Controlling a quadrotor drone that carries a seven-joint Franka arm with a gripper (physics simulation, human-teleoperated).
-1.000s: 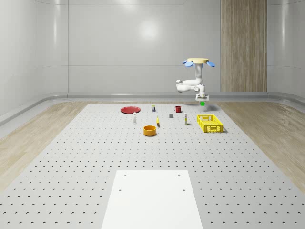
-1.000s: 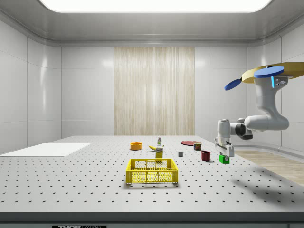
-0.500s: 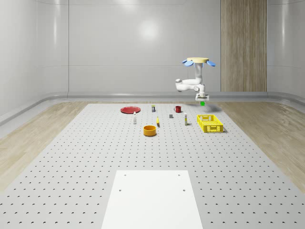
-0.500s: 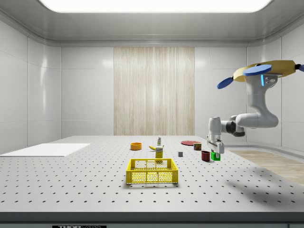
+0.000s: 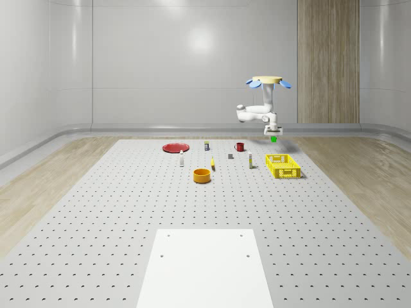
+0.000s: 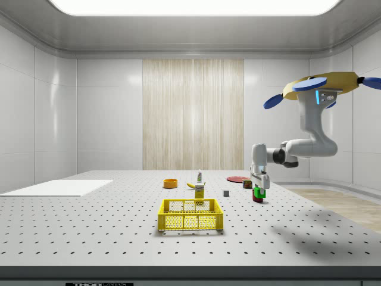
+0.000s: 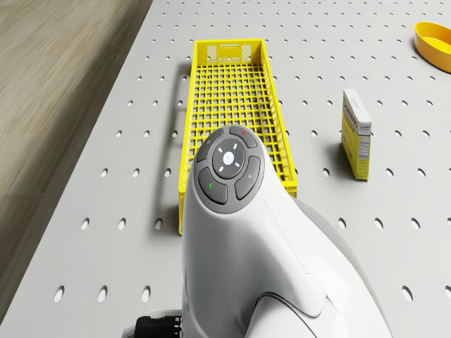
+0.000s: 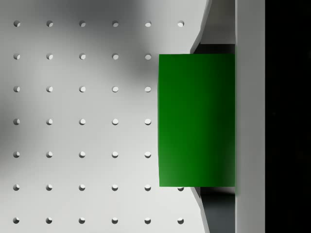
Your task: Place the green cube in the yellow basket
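Hovering above the table [image 5: 128,212], the drone [image 6: 321,89] is to the side view's right of the basket [image 6: 190,215], with its arm bent down. The gripper [image 6: 258,189] is clenched on the cube [image 6: 259,192], which hangs in the air above the table, beyond the basket's far end in the whole-scene view, near the red cup [image 5: 239,147].

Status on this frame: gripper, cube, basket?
Gripper shut on the cube, airborne. Drone hovering over the table, short of the basket. Cube not yet over basket. Nothing in between.
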